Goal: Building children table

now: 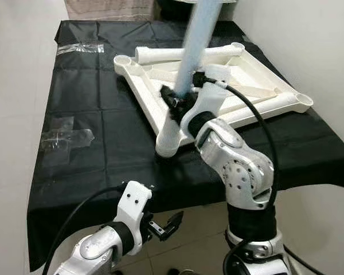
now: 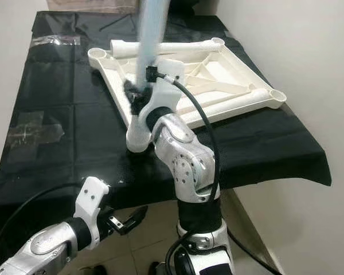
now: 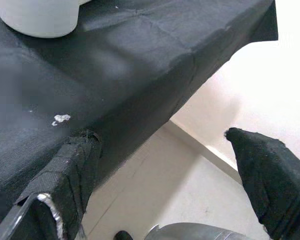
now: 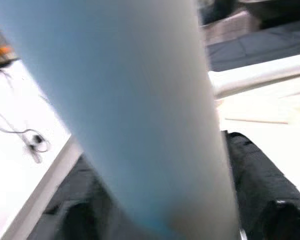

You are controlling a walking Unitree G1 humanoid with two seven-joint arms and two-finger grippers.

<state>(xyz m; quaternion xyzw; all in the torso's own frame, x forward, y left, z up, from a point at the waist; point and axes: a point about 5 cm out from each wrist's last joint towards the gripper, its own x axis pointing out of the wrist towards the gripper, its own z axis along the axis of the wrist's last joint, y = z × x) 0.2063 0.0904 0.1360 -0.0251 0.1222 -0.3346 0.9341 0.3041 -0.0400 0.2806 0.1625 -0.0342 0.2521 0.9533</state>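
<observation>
Nearest my head camera, the left gripper (image 1: 171,222) hangs idle below the near edge of the black cloth (image 1: 103,132), fingers spread on nothing. The task's thing is the blue leg (image 1: 196,43): my right gripper (image 1: 180,102) pinches its lower end, just above the near corner socket (image 1: 169,139) of the upturned white tabletop (image 1: 258,74). The leg's long axis runs steeply up and away from that socket, tilted off upright toward the far side, so I judge seating it calls for bringing it vertical over the socket, then pushing down. The right arm is plainly nearer. I count one blue leg, one white tabletop with four corner sockets, two white legs (image 1: 183,54) lying along its edges
</observation>
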